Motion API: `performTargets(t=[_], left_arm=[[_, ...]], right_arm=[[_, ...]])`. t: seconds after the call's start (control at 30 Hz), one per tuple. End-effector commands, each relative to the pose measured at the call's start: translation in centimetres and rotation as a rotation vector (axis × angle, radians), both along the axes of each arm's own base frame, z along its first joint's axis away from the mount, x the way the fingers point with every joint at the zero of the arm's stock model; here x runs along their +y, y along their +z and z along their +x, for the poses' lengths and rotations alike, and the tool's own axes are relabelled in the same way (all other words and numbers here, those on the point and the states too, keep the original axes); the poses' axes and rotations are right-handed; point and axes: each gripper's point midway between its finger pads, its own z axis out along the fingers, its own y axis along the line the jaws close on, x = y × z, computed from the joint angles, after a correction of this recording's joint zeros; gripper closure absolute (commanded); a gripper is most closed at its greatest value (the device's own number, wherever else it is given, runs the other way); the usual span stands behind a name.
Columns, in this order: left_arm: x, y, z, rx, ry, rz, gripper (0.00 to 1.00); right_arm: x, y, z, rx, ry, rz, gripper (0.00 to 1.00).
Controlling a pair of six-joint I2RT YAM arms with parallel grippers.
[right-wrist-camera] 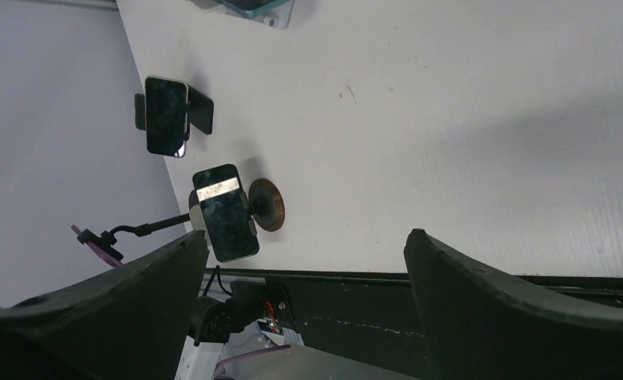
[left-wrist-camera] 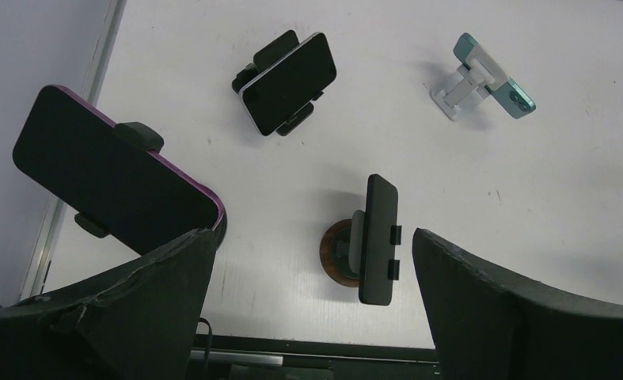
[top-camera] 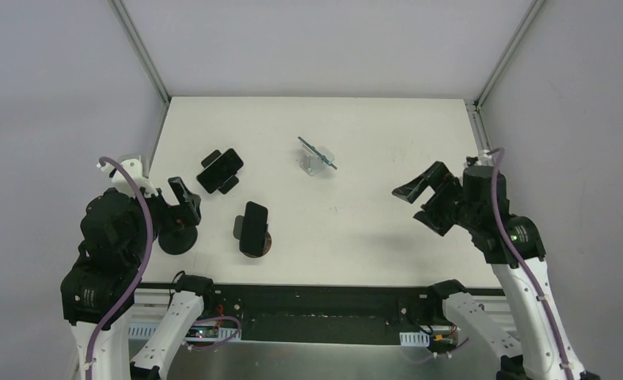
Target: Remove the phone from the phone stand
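Note:
Several phones stand on stands on the white table (top-camera: 371, 237). A purple-edged phone (left-wrist-camera: 110, 178) on a black gooseneck stand (top-camera: 177, 240) sits right by my left gripper (left-wrist-camera: 312, 309), partly hidden behind its left finger (left-wrist-camera: 165, 285) in the left wrist view. A black phone (top-camera: 254, 222) stands on a round brown base (left-wrist-camera: 333, 255), between the left fingers in the left wrist view. Another black phone (top-camera: 220, 169) leans in a black cradle. A teal phone (top-camera: 317, 153) sits on a white stand. My left gripper (top-camera: 180, 207) is open and empty. My right gripper (top-camera: 421, 206) is open and empty, hovering at the right.
The table's front edge and a black rail with wiring (top-camera: 316, 305) lie just behind both grippers. Grey walls and metal frame posts (top-camera: 142, 51) enclose the table. The right wrist view shows the brown-base phone (right-wrist-camera: 225, 212) and the cradled phone (right-wrist-camera: 167, 115).

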Motion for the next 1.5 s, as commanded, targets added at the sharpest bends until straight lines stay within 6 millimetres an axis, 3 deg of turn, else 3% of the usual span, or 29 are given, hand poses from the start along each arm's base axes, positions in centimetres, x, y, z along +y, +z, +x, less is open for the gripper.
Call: performTargets(t=[0.0, 0.57, 0.8, 1.0, 1.47], left_arm=[[0.2, -0.3, -0.1, 0.008, 0.003, 0.014, 0.0], [-1.1, -2.0, -0.8, 0.049, -0.061, -0.028, 0.0], [-0.9, -4.2, -1.1, 0.083, -0.063, -0.005, 0.0], [-1.0, -5.5, -1.1, 0.077, -0.068, -0.007, 0.0], [-1.2, -5.6, -1.1, 0.079, -0.077, -0.009, 0.0]], right_arm=[[3.1, 0.4, 2.2, -0.041, 0.024, 0.005, 0.01], [24.3, -2.5, 5.2, -0.005, 0.422, -0.06, 0.01], [31.7, -3.3, 6.7, -0.011, 0.52, 0.027, 0.01], [35.3, -5.2, 7.7, 0.002, 0.564, 0.048, 0.01], [38.2, -11.2, 8.2, 0.07, 0.575, 0.036, 0.01]])
